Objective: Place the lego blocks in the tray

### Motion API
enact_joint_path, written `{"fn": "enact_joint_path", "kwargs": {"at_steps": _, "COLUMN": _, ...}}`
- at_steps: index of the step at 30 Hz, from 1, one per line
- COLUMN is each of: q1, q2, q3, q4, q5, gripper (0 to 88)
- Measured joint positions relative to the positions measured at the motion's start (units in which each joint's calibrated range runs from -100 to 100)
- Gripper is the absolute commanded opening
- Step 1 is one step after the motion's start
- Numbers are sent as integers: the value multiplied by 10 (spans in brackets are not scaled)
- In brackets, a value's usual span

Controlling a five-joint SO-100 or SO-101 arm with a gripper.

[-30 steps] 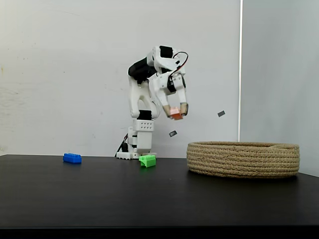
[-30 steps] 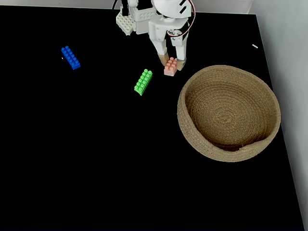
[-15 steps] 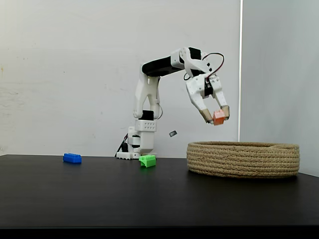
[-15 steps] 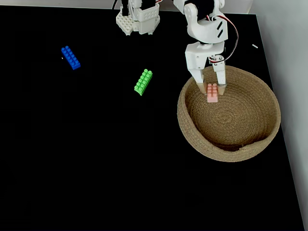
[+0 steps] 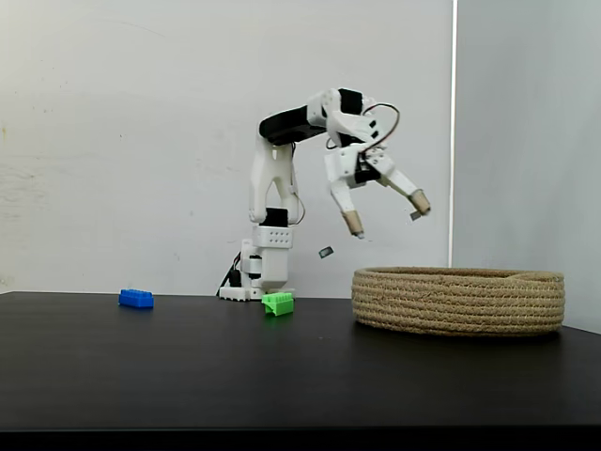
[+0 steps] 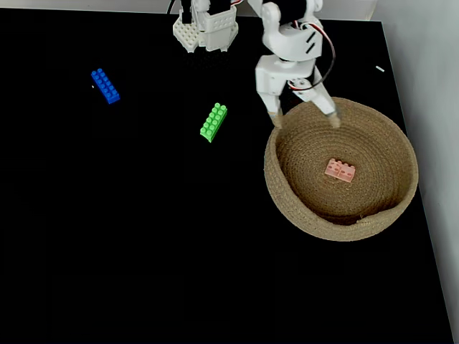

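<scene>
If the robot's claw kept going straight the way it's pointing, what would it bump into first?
Probably the basket. The open gripper hangs above the basket's far rim, fingers pointing down and into it, so it would likely meet the rope rim or floor before the pink brick. Depth is uncertain.

— What did the black table (image 6: 143, 251) carry?
— A round rope tray (image 6: 287, 204) sat toward its right side in a fixed view, and the arm's white base (image 6: 204, 29) stood at the far edge.
— Anything loose?
— A green brick (image 6: 213, 122) lay left of the tray, a blue brick (image 6: 105, 86) farther left.
</scene>
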Motion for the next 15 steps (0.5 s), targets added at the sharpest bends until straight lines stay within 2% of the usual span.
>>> {"fn": "enact_joint_path", "kwargs": {"at_steps": 4, "q1": 94, "q2": -94, "q3": 113, "q4": 8, "q5": 21, "gripper": 324}}
{"fn": "enact_joint_path", "kwargs": {"at_steps": 9, "q1": 204, "q2": -146, "q3": 234, "q4": -2, "q5": 51, "gripper": 324}}
{"fn": "enact_joint_path", "kwargs": {"at_steps": 15, "q1": 266, "q2": -148, "q3": 312, "q4": -32, "q5": 72, "gripper": 324}}
